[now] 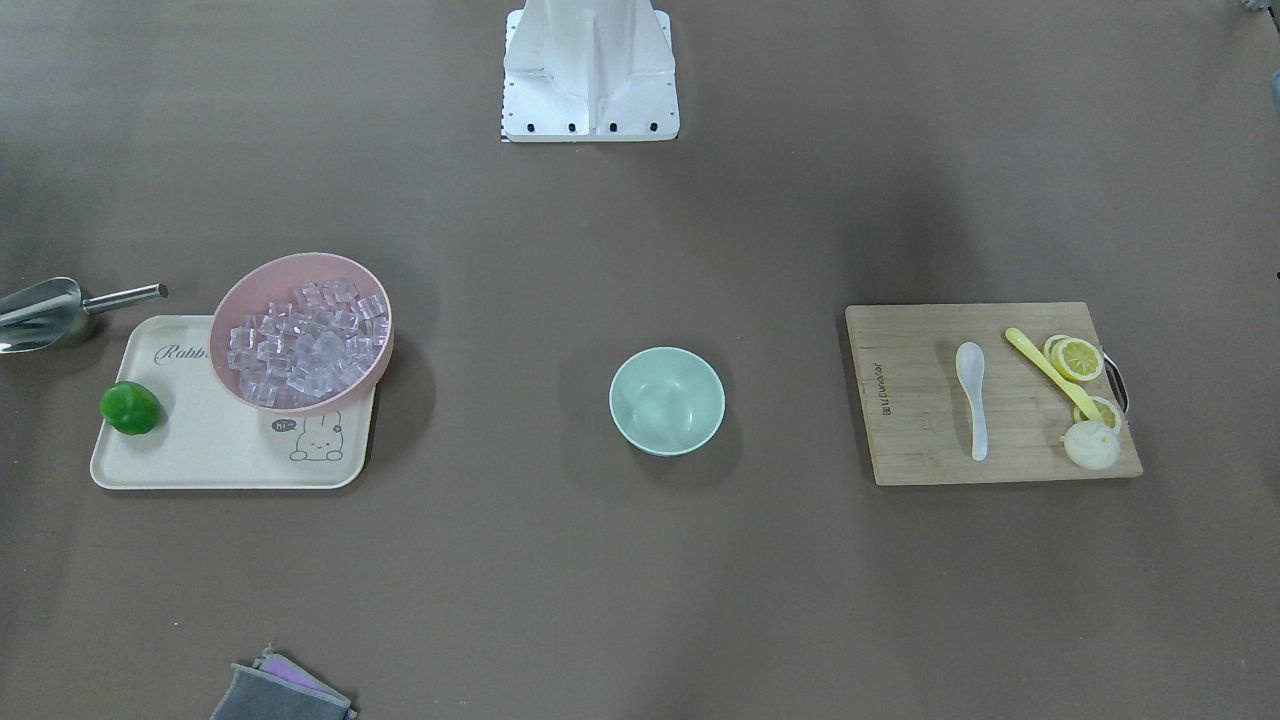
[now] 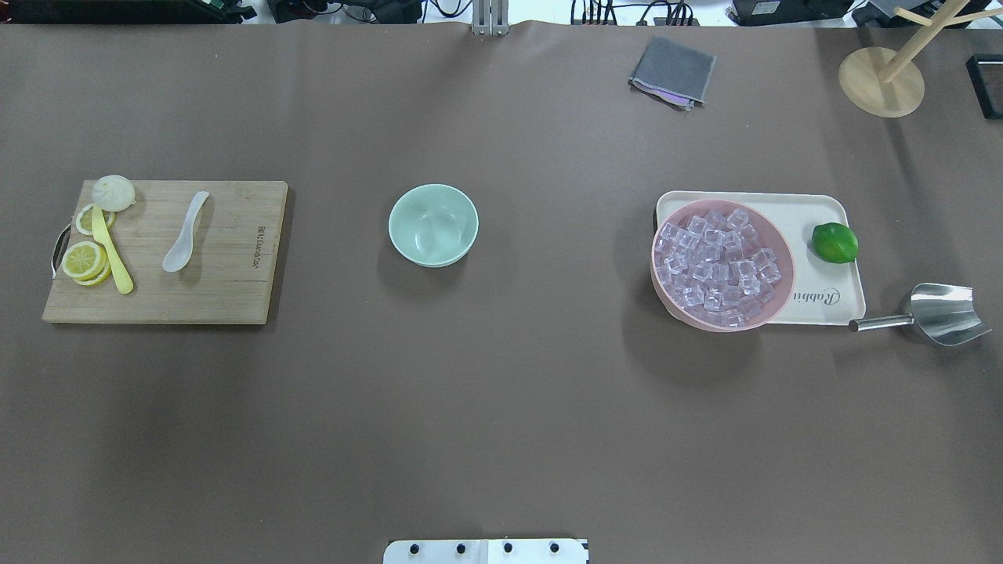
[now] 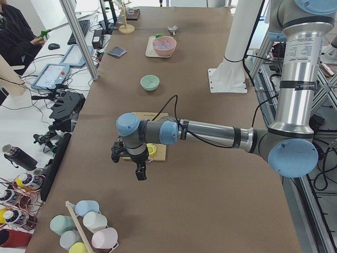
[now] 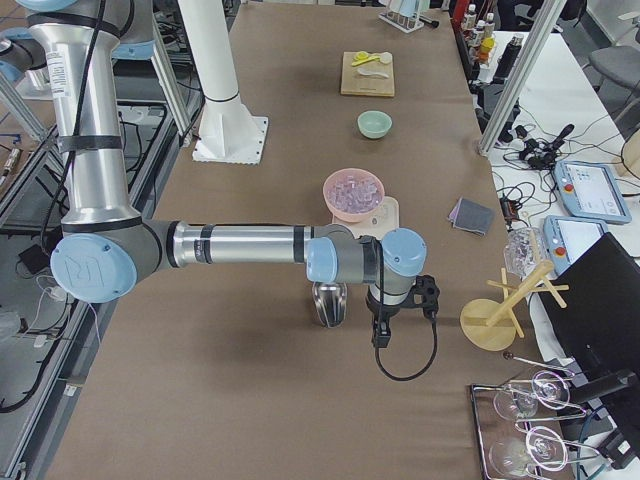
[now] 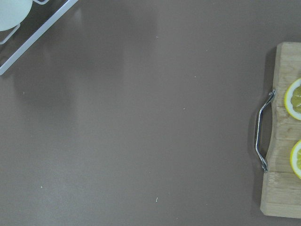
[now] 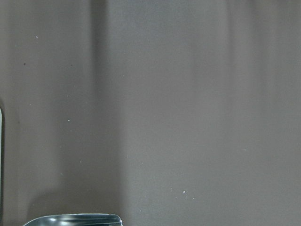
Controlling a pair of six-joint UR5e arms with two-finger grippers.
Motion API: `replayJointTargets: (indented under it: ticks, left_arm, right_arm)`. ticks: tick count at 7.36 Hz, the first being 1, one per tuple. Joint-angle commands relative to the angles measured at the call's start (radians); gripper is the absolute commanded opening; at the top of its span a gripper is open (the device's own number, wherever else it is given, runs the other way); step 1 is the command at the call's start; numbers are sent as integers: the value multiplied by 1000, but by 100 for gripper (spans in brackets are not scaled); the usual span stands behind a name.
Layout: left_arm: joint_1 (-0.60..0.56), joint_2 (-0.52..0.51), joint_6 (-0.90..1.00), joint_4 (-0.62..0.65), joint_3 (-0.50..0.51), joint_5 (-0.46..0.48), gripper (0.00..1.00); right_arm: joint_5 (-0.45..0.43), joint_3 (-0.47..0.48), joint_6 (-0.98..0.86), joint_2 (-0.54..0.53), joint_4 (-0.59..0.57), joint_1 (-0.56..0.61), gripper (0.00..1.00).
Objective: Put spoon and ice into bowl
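The white spoon (image 1: pixel 972 395) lies on a wooden cutting board (image 1: pixel 920 440) on my left side, also in the overhead view (image 2: pixel 186 233). The mint-green bowl (image 1: pixel 667 400) stands empty mid-table (image 2: pixel 433 225). The ice (image 1: pixel 305 340) fills a pink bowl (image 1: pixel 300 259) on my right side (image 2: pixel 717 262). My left gripper (image 3: pixel 140 172) hangs above the table just outside the board's end. My right gripper (image 4: pixel 381 333) hangs beyond the steel scoop (image 4: pixel 328 303). Both show only in the side views, so I cannot tell whether they are open or shut.
The board also holds a yellow spoon (image 1: pixel 1050 372), lemon slices (image 1: pixel 1078 358) and a bun (image 1: pixel 1090 443). The pink bowl sits on a cream tray (image 1: pixel 200 450) with a lime (image 1: pixel 130 407). A grey cloth (image 2: pixel 672 70) and a wooden stand (image 2: pixel 881 78) are at the far edge.
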Motion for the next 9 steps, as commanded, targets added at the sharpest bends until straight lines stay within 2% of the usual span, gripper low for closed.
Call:
replayJointTargets:
  ticks: [1,7,9]
  left_arm:
    - [2,-5,0,-1,2,2,99]
    - [4,-13,0,-10,-2,0,99]
    - [4,-40,0,-11,-2,2,99]
  right_arm:
    - [0,0,0,1,-2,-4,100]
    - [5,3,2,10,-2,-13,100]
    - [5,34,2,10,-2,-13,100]
